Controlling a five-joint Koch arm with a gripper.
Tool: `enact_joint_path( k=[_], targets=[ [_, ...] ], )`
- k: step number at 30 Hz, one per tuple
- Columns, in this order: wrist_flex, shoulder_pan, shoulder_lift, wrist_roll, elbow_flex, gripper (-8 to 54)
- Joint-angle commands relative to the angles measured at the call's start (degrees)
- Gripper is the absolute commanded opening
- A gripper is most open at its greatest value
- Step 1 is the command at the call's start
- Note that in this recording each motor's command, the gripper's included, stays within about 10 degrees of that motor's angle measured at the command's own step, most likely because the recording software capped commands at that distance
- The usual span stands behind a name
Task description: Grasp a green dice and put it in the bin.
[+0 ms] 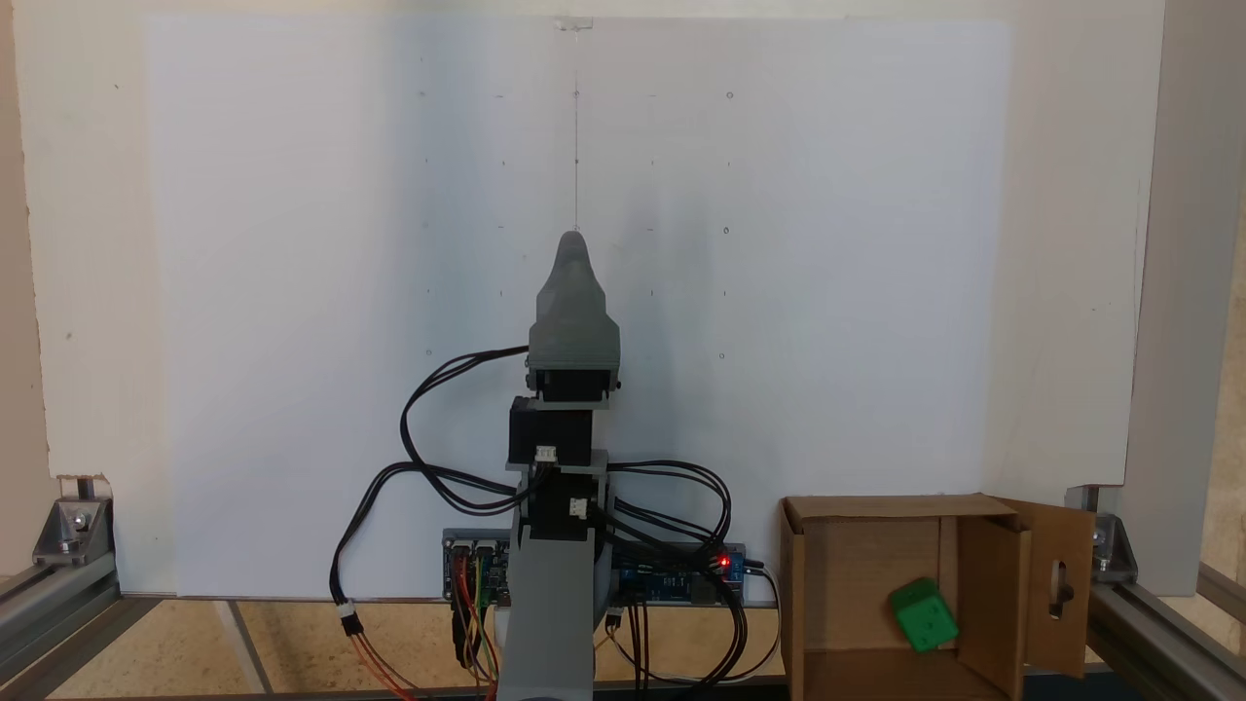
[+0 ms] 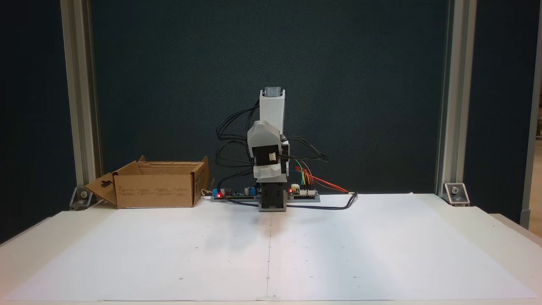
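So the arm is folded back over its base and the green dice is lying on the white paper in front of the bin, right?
Not quite. The arm is folded back over its base, but the green dice is not on the white paper; it lies inside the bin, against its inner wall. A fixed view looking down into the open box shows it.

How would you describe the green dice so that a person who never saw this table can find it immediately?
Find the brown cardboard bin standing beside the arm's base, at lower right in a fixed view from above. Look inside it: the green dice lies tilted on the bin floor near an inner cardboard flap. It is the one bright green thing there, a small cube with round pips.
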Motion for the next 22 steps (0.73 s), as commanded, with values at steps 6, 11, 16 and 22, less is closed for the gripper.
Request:
enact_joint_path(
  k=[6, 11, 16, 22],
  targets=[
    [-3.87, -0.18, 6.42, 1.05, 2.64, 44.5],
    [-3.78, -1.32, 6.42, 1.05, 3.34, 44.5],
    [-3.78, -2.37, 6.42, 1.05, 3.69, 44.5],
    [-3.16, -2.64, 6.33, 0.97, 3.69, 44.5]
  ],
)
